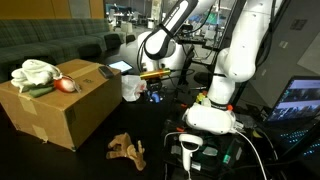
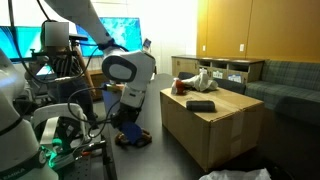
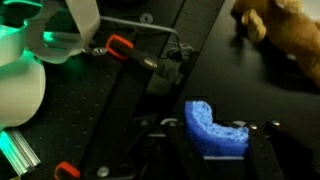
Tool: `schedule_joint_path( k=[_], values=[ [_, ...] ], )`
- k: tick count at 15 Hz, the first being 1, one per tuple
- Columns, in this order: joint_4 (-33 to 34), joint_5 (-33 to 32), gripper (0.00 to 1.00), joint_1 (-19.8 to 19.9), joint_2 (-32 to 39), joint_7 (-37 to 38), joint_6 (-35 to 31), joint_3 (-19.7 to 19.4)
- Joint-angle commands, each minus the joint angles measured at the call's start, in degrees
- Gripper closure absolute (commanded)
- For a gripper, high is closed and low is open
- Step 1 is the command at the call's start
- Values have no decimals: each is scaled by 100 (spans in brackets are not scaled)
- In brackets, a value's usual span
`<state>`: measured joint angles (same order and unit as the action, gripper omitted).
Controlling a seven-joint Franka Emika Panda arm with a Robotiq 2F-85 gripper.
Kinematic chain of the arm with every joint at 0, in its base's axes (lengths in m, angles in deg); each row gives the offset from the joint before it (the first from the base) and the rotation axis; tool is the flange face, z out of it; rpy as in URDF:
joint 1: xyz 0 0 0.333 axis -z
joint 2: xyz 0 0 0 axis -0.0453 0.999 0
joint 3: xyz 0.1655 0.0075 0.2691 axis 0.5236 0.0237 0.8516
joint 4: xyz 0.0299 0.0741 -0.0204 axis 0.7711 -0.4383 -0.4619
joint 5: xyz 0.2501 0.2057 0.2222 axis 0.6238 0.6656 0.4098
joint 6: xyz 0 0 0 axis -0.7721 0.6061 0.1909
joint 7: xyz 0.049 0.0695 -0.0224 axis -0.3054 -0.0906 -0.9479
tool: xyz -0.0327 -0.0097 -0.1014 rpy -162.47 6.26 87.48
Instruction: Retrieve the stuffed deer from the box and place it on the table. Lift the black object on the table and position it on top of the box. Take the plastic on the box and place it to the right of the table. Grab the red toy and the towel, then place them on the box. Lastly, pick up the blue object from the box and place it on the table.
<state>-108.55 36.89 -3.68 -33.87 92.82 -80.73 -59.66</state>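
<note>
Blue at six o'clock in the wrist view: holding the blue object [image 3: 215, 128] in a closed gripper [image 3: 217, 150] over the table [image 3: 120, 110], stuffed deer [image 3: 280, 30] at two o'clock; risks a bounce or snag on the cables [image 3: 165, 45] if released too high.

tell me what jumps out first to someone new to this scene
The big brown box dominates, with a towel, a red toy and a black object on top. Next to it the white robot arm reaches low, its gripper shut on a bright blue object. A stuffed deer lies on the dark table near the box.
</note>
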Motion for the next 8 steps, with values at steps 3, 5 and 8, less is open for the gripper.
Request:
schedule_joint_path(
  k=[3, 5, 8],
  values=[
    [701, 413, 91, 979, 1500, -385, -1496, -716],
    [1167, 768, 92, 1137, 1999, -652, -1657, -701],
    [1623, 766, 92, 1169, 2298, -1201, -1395, -547]
  ],
)
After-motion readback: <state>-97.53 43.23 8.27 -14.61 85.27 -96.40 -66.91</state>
